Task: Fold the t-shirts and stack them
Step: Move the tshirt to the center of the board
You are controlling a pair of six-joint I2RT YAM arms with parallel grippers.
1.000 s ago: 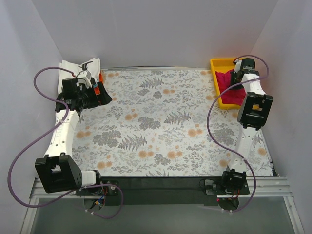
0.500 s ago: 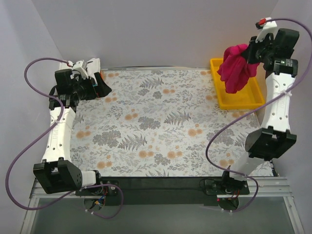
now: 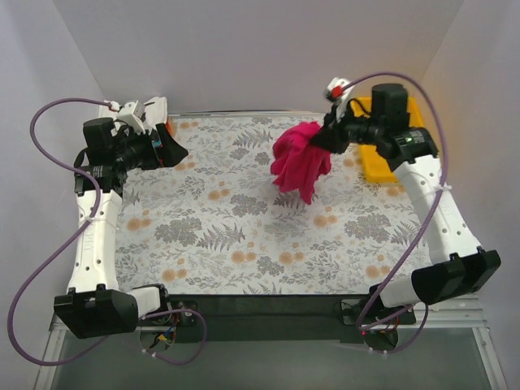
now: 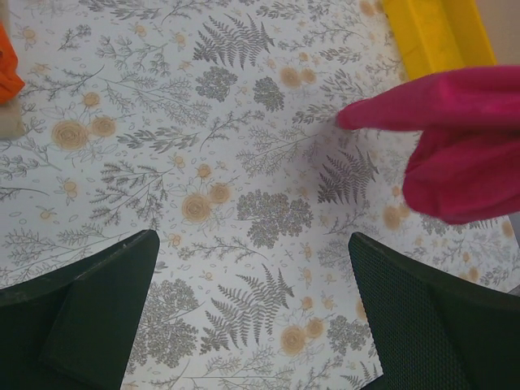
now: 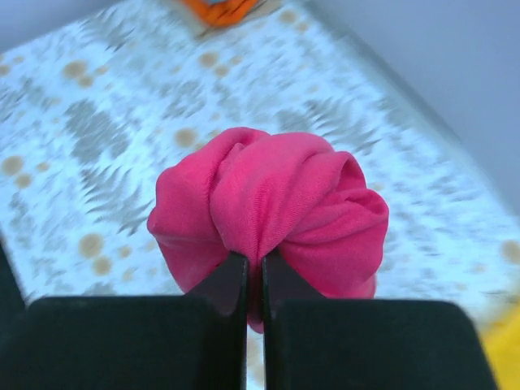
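Observation:
My right gripper [image 3: 323, 140] is shut on the magenta-red t-shirt [image 3: 299, 161], which hangs bunched in the air above the middle-right of the floral table; the pinch shows in the right wrist view [image 5: 253, 264], with the shirt [image 5: 272, 203] bulging past the fingers. The shirt also shows at the right of the left wrist view [image 4: 455, 146]. My left gripper [image 3: 175, 150] is open and empty at the far left, its fingers [image 4: 89, 301] wide apart above bare cloth. A folded orange shirt [image 4: 8, 69] lies at the far left; a white printed one [image 3: 150, 107] lies behind the left arm.
The yellow plastic tray [image 3: 382, 166] stands at the back right, mostly behind the right arm; it also shows in the left wrist view [image 4: 435, 32]. White walls close in the table on three sides.
My right gripper lifted the magenta-red shirt out of the yellow tray, raised it high, then swung it left over the table's middle. My left arm rose and turned its gripper to the right.

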